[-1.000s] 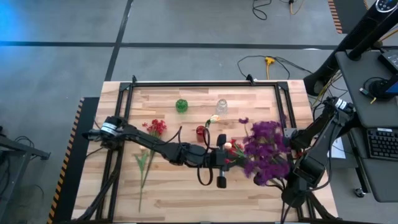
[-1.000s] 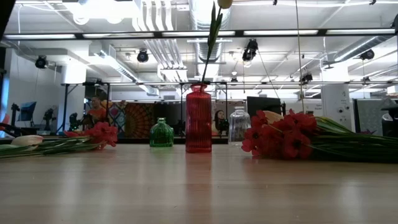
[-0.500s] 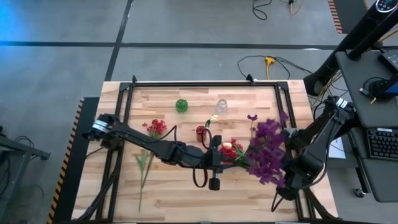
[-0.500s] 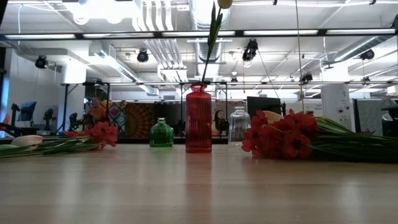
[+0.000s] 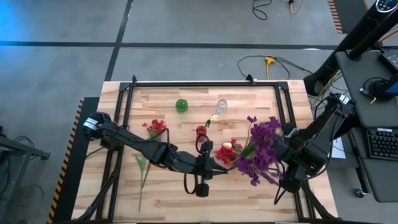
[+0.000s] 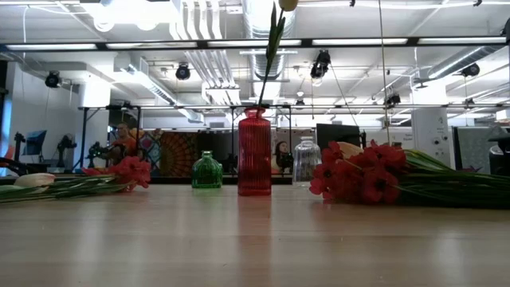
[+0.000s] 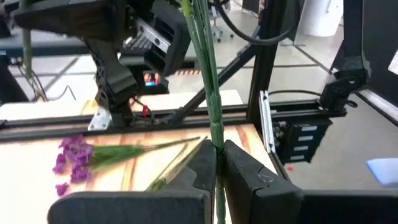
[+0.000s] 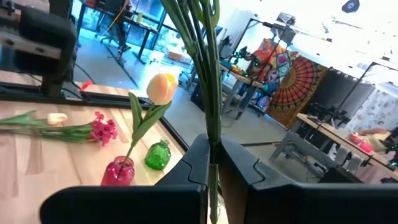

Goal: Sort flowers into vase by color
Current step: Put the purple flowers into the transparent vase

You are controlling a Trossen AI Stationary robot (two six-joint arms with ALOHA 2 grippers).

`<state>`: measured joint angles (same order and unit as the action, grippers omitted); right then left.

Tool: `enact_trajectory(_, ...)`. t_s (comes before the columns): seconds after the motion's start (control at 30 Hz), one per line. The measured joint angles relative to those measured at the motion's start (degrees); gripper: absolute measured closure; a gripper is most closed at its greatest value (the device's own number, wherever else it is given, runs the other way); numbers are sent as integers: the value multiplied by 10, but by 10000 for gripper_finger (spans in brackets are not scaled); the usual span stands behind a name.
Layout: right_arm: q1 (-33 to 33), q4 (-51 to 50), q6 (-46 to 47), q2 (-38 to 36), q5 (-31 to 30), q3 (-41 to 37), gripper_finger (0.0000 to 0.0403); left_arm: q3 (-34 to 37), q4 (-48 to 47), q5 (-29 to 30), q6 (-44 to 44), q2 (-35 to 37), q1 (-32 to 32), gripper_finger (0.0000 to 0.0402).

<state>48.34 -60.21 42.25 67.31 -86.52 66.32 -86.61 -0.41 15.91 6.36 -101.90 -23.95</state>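
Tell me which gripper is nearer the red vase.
Left. The left gripper sits just in front of the red vase; the right gripper is farther off to its right side.

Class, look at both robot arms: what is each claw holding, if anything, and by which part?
Both grip the purple flowers by their green stems: the left claw and the right claw are each shut on stems.

Bright, even overhead light; ceiling strip lamps (image 6: 358, 41) glare, near tabletop (image 6: 255, 247) blurred, windows blown out behind
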Motion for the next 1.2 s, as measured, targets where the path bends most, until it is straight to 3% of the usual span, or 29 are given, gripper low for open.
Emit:
enact_trajectory(0.63, 0, -11, -25, -40, 2, 0, 390, 0, -121, 2, 79, 45, -5, 398)
enact_trajectory(0.97, 0, -6, -14, -20, 59, 0, 390, 0, -122, 66, 36, 45, -4, 331)
enact_trajectory(1.2, 0, -3, 5, -1, 65, 0, 390, 0, -113, 77, 10, 45, 0, 344)
